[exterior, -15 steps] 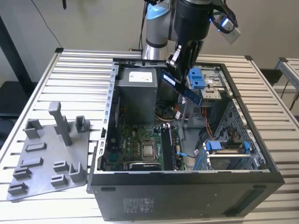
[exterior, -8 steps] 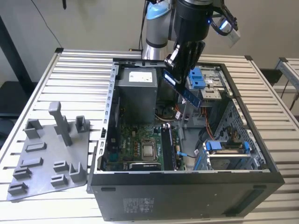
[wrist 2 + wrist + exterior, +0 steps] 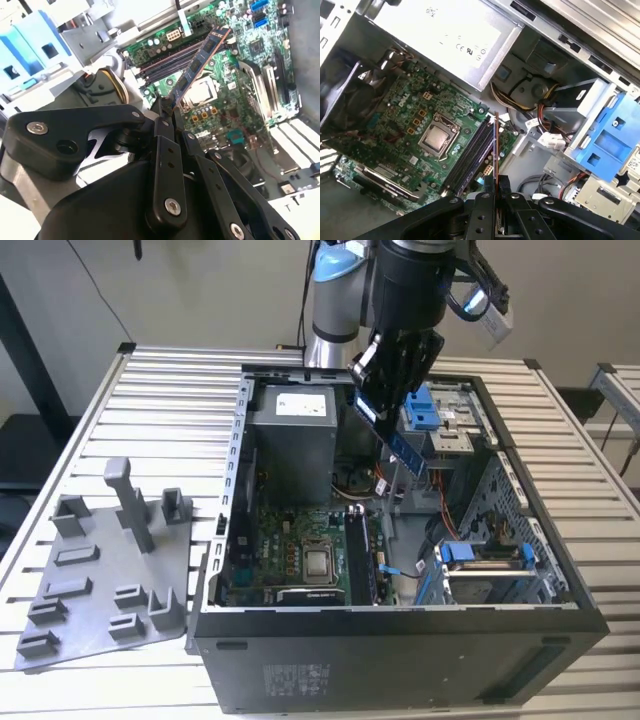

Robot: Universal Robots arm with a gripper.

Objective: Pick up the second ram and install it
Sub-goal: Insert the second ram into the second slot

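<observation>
Black hand (image 3: 167, 107) grips second ram (image 3: 200, 62) (tilted lengthwise toward motherboard (image 3: 240, 75)).

From the exterior view I can't see where the gripper (image 3: 385, 390) meets the second ram (image 3: 392, 430); its own body covers the top of the stick. In the first wrist view the ram (image 3: 495, 150) shows edge-on, so I can't make out its chips. The grey tray (image 3: 100, 570) is in full view at eight o'clock.
</observation>
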